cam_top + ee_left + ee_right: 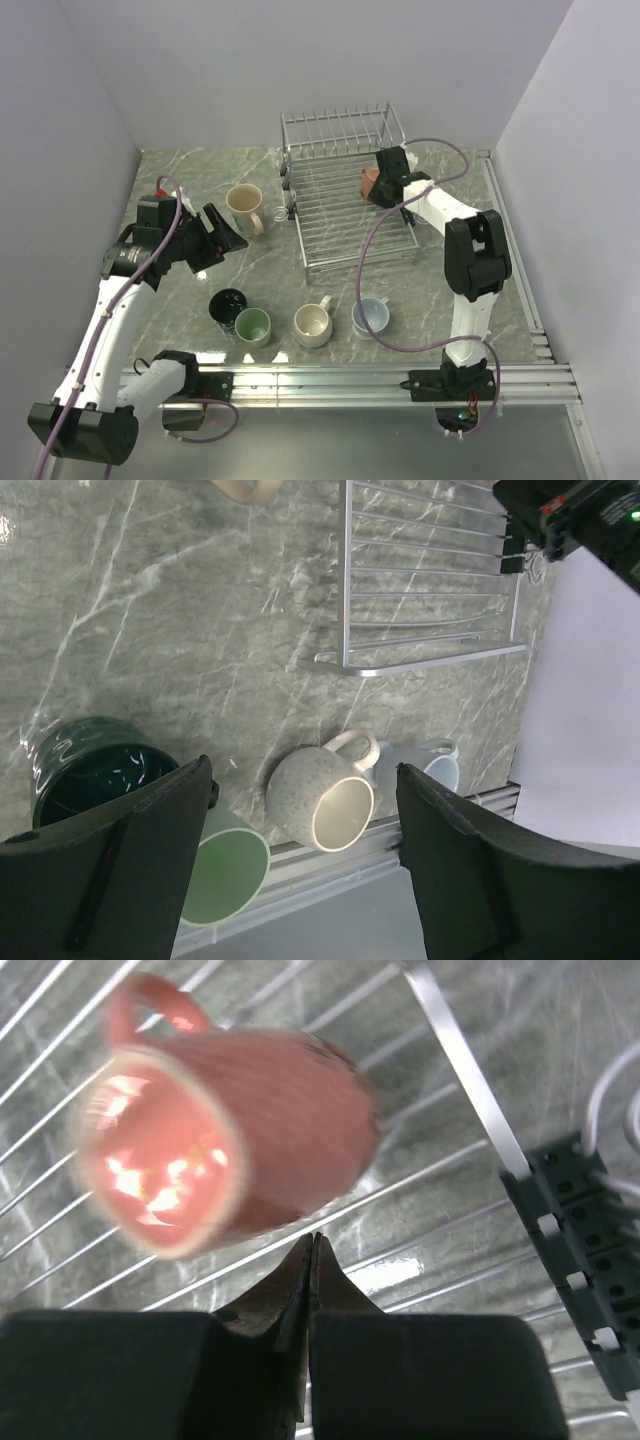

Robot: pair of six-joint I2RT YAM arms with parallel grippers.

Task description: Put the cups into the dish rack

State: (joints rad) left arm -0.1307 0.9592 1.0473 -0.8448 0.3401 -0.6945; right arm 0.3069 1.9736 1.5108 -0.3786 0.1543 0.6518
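Observation:
The small reddish-brown mug [370,182] lies on its side on the grid base of the silver wire dish rack [340,262]. In the right wrist view the mug [260,1120] is blurred, its mouth towards the camera. My right gripper [313,1245] is shut and empty, its tips right beside the mug; it also shows in the top view [382,190]. My left gripper [228,232] is open and empty, above the table beside the tall cream mug [244,205]. The dark teal [228,305], light green [253,326], beige [312,323] and pale blue-white [371,316] mugs stand in a row near the front.
In the left wrist view the teal mug [90,770], green mug [225,870], beige mug [320,800] and pale blue mug [440,770] lie below the open fingers, with the rack's front corner [420,660] beyond. Grey walls enclose the table. A metal rail [330,380] runs along the front edge.

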